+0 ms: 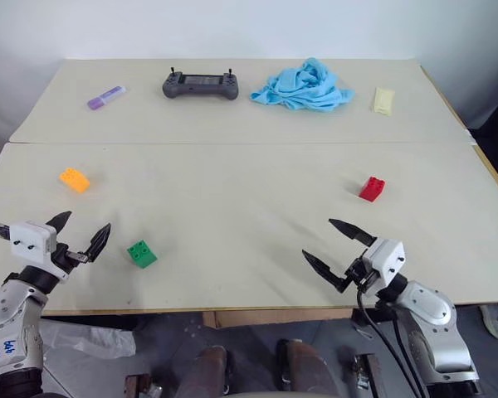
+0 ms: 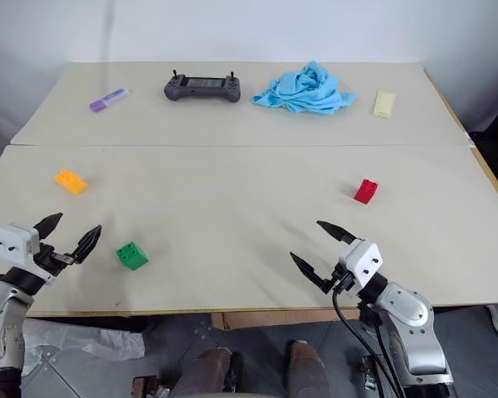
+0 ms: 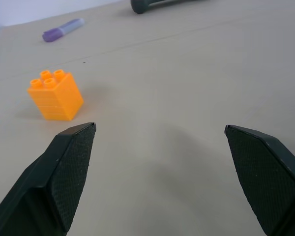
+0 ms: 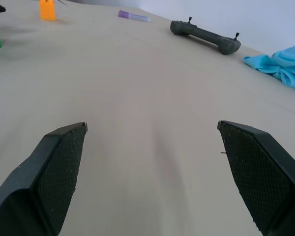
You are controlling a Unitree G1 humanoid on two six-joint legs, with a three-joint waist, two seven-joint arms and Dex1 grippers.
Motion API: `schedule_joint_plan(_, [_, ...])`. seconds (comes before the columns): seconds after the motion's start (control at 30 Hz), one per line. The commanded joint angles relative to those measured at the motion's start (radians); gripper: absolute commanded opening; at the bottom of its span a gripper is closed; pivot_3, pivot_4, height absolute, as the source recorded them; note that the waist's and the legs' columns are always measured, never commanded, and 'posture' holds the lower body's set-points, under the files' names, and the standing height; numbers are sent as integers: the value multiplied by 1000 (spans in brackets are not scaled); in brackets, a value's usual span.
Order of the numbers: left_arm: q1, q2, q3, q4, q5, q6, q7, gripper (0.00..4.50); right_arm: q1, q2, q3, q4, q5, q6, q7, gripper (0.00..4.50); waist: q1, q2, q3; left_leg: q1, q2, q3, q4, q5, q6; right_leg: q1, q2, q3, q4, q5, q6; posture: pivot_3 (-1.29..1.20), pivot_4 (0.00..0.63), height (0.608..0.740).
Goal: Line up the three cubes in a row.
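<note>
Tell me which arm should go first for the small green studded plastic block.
Left. The left gripper hangs open right beside the small green studded plastic block, while the right gripper, also open, sits far across the beige table.

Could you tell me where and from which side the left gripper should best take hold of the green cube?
Probably by its two flat side walls, coming from above. The green cube sits studs up on the table, nothing touching it, so the sides are free while the studs make the top uneven. The left gripper, open, is just beside it.
</note>
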Motion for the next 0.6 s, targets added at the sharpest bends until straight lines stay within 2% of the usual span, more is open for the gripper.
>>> schedule_joint_plan(0.03, [23, 2, 29, -47, 6, -5, 34, 4466, -1, 1, 6, -16, 8, -9, 4, 4500, 0, 0, 0, 0, 0, 0, 0, 0, 0, 0, 0, 0, 0, 0, 0, 0, 150, 740])
schedule_joint_plan(0.23, [34, 23, 41, -162, -94, 69, -17, 4466, -13, -16, -15, -44, 56, 42, 8, 4500, 2, 0, 0, 0, 0, 0, 0, 0, 0, 0, 0, 0, 0, 0, 0, 0, 150, 740])
schedule_joint_plan(0.33, [13, 59, -2, -278, -146, 133, -77, 4466, -35, -29, -57, -74, 99, 88, -15, 4500, 2, 0, 0, 0, 0, -1, 0, 0, 0, 0, -1, 0, -1, 0, 0, 0, 150, 740])
schedule_joint_plan(0.47, [-17, 155, -149, -408, -153, 225, -220, 4466, -69, -56, -181, -57, 128, 133, -85, 4500, 2, 1, -1, 0, 0, 0, 0, 0, 0, 0, -1, 1, -1, 0, 0, 0, 150, 740])
schedule_joint_plan(0.6, [-88, 222, -299, -512, -160, 304, -322, 4466, -5, -66, -366, 17, 116, 137, -189, 4500, 7, 2, -1, -1, 0, -1, -1, 0, 0, 1, -1, 1, 0, 0, 0, 0, 150, 740])
